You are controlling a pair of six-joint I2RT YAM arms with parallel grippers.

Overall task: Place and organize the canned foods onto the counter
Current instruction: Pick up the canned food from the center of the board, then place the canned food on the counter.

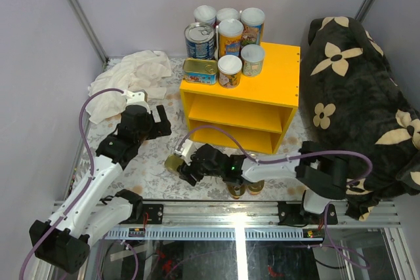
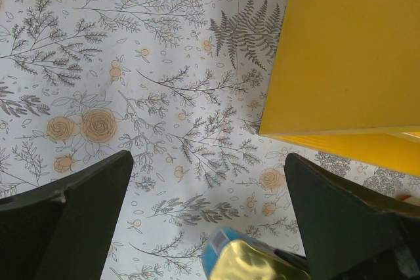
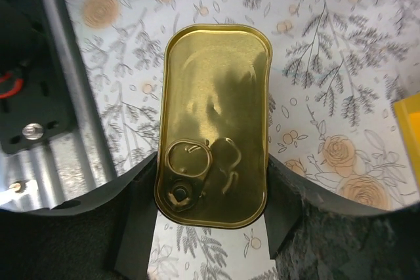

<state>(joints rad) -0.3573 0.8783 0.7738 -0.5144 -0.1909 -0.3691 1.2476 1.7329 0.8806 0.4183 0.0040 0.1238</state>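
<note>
R gripper (image 3: pixel 213 181) half closed round gold rect tin (image 3: pixel 213 126). Pads (image 3: pixel 138 227) look to touch both long sides at the pull-tab end. Tin is held tilted above floral floor (image 3: pixel 341 63) in front of yellow counter (image 1: pixel 275 77). R arm (image 1: pixel 282 168) stretched low, leftward. L gripper (image 2: pixel 207 159) wide open, empty, above floor beside counter.
</note>
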